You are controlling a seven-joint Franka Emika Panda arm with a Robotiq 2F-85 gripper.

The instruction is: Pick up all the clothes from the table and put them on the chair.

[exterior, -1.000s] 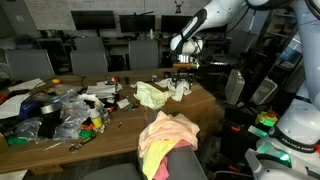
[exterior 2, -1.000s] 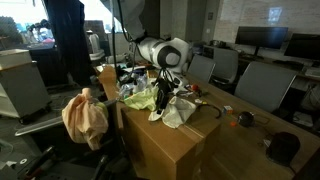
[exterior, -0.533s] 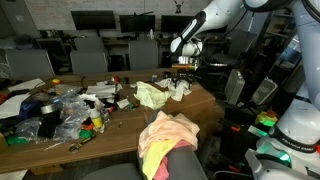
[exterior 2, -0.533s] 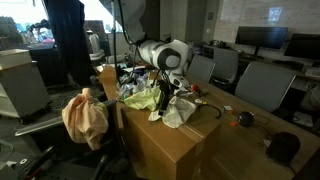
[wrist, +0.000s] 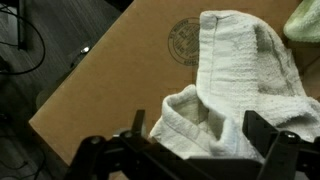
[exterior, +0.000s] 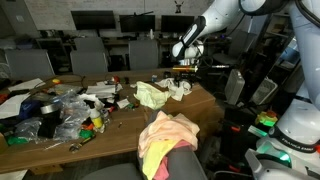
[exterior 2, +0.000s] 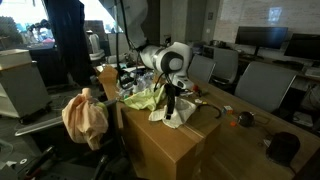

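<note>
white garment: grasp not yet made

gripper (wrist: 197, 138) hangs open and empty just above the crumpled white garment (wrist: 240, 80) near the cardboard box (wrist: 100, 95) corner. recommend lowering squarely onto the raised fold, so the close gathers several layers.

Rough white towelling garment (wrist: 240, 75), smooth matt cardboard box (wrist: 120, 90)

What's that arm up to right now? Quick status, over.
Gripper open, empty, over white cloth on cardboard box. Yellow-green cloth beside it. Pink and peach clothes on chair. Nothing between gripper and cloth.
</note>
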